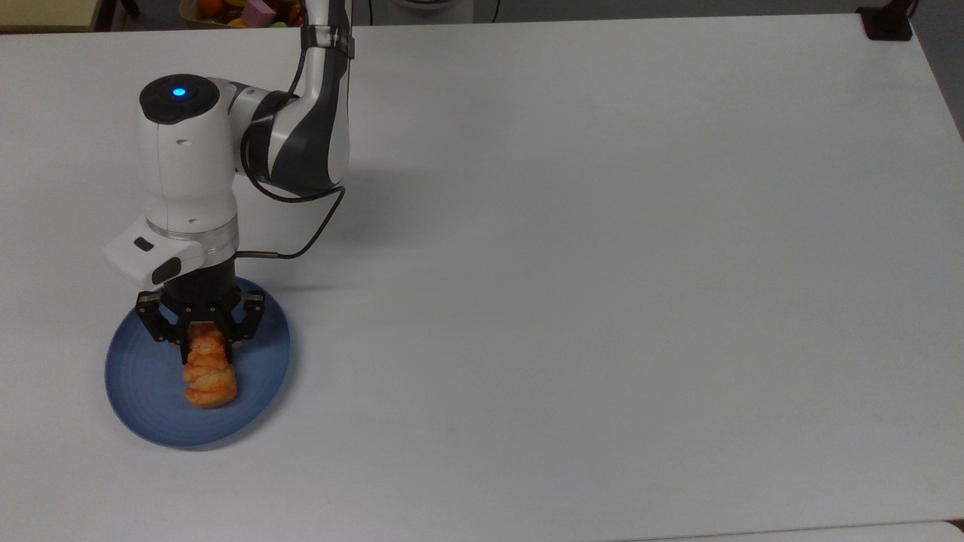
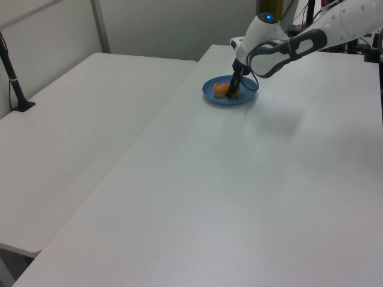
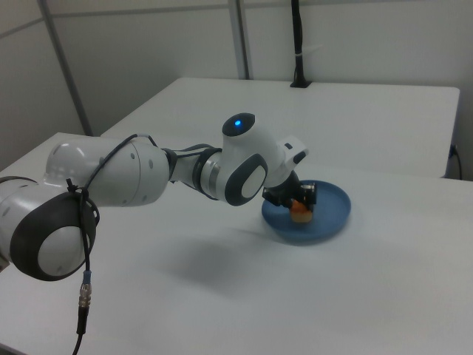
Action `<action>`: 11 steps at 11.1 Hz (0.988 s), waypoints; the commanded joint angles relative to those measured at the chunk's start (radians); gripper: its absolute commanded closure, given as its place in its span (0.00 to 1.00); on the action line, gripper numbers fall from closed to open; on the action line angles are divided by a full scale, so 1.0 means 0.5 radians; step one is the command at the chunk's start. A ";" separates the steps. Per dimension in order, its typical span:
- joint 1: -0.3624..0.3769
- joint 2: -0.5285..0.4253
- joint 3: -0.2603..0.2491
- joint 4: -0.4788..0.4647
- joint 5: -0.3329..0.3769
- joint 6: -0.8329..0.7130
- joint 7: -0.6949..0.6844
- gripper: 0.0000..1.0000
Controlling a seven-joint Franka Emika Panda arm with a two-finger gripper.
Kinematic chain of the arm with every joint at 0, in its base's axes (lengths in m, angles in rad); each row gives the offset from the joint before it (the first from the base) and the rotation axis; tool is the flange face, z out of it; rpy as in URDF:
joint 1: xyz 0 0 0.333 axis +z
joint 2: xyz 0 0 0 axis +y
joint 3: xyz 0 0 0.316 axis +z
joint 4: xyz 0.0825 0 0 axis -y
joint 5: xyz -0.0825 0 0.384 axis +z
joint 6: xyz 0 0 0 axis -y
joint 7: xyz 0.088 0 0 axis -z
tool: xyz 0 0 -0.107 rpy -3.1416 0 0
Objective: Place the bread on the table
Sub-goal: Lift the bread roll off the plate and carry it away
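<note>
No writing to read anywhere here: no label, brand, number or sign on the arm, the plate or the white tabletop.

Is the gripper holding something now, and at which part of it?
The gripper is shut on the bread, at its end toward the top view's top; it lies on the blue plate.
</note>
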 commanded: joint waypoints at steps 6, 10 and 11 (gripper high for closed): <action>0.028 -0.399 -0.027 -0.258 0.003 0.011 0.008 0.61; 0.031 -0.967 -0.027 -0.492 0.010 -0.545 0.014 0.61; 0.031 -1.080 -0.027 -0.504 0.007 -0.797 0.011 0.61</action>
